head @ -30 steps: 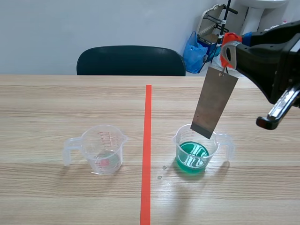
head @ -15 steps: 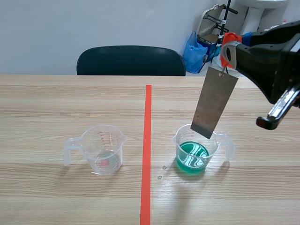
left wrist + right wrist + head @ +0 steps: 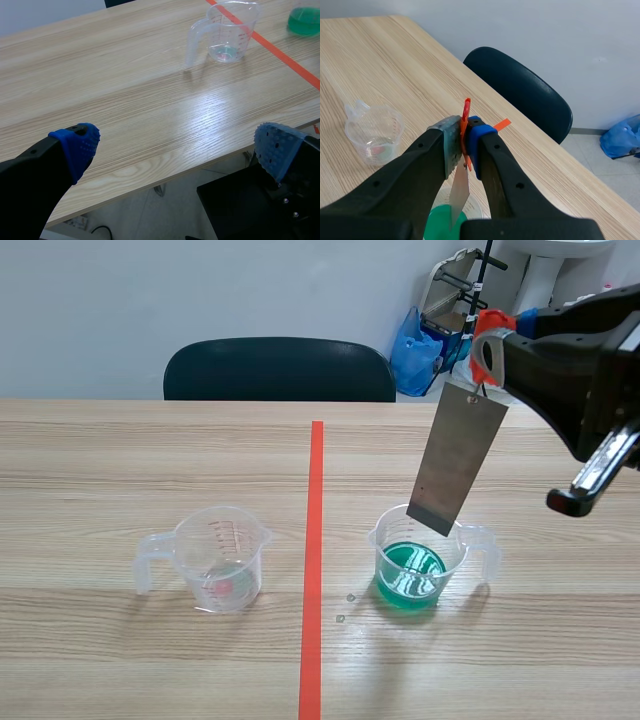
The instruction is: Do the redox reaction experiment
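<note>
Nothing has moved. Right gripper (image 3: 484,352), upper right of frame, grasps the metal plate (image 3: 458,458) by its top. It hangs tilted over the green-liquid beaker (image 3: 410,570), lower right of centre. Left gripper (image 3: 175,145) is released. Risk: the tilted plate could catch the rim on lowering and tip the beaker.

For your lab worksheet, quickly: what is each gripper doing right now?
Left gripper: open, holding nothing.
Right gripper: closed on the orange clip, metal strip hanging from it.

A dark chair (image 3: 280,368) stands behind a pale wooden table (image 3: 100,460), against a plain whitish wall (image 3: 200,290); a blue bag (image 3: 412,352) sits beside it.
</note>
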